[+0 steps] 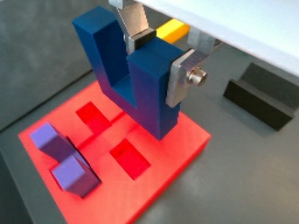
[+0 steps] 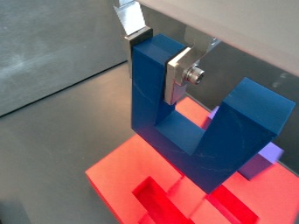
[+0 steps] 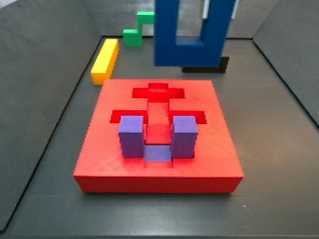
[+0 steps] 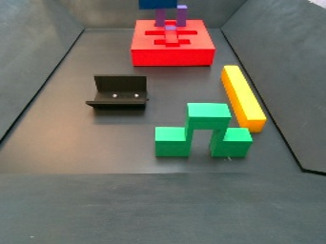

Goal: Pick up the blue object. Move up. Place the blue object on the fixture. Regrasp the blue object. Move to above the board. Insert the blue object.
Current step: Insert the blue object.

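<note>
Dark grey floor: one red board (image 3: 112,168), one purple block (image 3: 152,138) seated in it. Gripper (image 1: 163,54) fingers clamp one prong of the blue object (image 1: 131,77), hanging prongs-up above board. One fixture (image 4: 118,92), one yellow bar (image 4: 242,95), one green block (image 4: 201,129). Blue object cut off at top frame edge in both side views.

The gripper (image 1: 162,48) is held above the board (image 3: 100,159) with the blue object (image 1: 131,74) clamped, prongs up. Open air is seen between block and slab. Below, the cross recess (image 3: 157,93) lies unobstructed; the purple block (image 3: 149,137) occupies the board's end farther from the fixture (image 4: 118,92). Yellow bar (image 3: 104,58) and green block (image 4: 199,129) are close together, on the floor.
</note>
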You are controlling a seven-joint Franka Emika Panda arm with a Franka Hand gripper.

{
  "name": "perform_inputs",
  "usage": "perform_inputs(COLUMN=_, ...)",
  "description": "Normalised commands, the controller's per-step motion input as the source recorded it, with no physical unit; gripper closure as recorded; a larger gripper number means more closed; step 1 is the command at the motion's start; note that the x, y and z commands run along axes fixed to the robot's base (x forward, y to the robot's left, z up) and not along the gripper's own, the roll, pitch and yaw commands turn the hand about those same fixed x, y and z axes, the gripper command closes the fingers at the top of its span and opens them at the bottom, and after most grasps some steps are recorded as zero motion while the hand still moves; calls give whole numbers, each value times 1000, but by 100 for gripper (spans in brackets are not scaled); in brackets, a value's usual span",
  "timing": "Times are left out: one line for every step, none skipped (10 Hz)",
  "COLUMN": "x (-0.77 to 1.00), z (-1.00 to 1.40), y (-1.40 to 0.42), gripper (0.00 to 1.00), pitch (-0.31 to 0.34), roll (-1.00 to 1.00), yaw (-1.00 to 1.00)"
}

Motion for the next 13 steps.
perform_inputs(x=0, z=-186, y=266, gripper=100, pitch=-169, roll=-99, yaw=-157)
perform_inputs(x=0, z=-146, y=337, gripper=100, pitch=-220, roll=-179, yaw=-77)
perform_inputs(x=-189, z=-94, y=351, gripper=100, pitch=-281, roll=-169, yaw=-23)
perform_inputs(x=-343, z=-143, y=274, gripper=100, pitch=-333, roll=-49, yaw=0)
perform_inputs(x=-391, z=-217, y=203, gripper=100, pitch=-370, roll=0, yaw=-11)
perform_inputs(x=-397, z=-186, y=154, gripper=100, pitch=-374, roll=0, yaw=-3)
perform_inputs(x=-437, z=-257, y=111, gripper=100, pitch=-349, roll=24, yaw=0)
perform_inputs(x=-451, z=-303, y=66, gripper=100, pitch=-373, roll=39, yaw=0)
perform_inputs(x=-360, z=-149, y=0, gripper=100, pitch=-297, roll=101, yaw=0)
perform_inputs(x=-149, z=-183, y=-129, gripper=100, pitch=-234, roll=123, yaw=0)
perform_inputs(x=71, z=-177, y=-303, gripper=100, pitch=-84, roll=200, yaw=0)
perform_inputs(x=271, z=-80, y=-280, gripper=100, pitch=0, roll=257, yaw=-94)
perform_inputs(x=351, z=-194, y=-180, gripper=100, pitch=16, roll=203, yaw=-209)
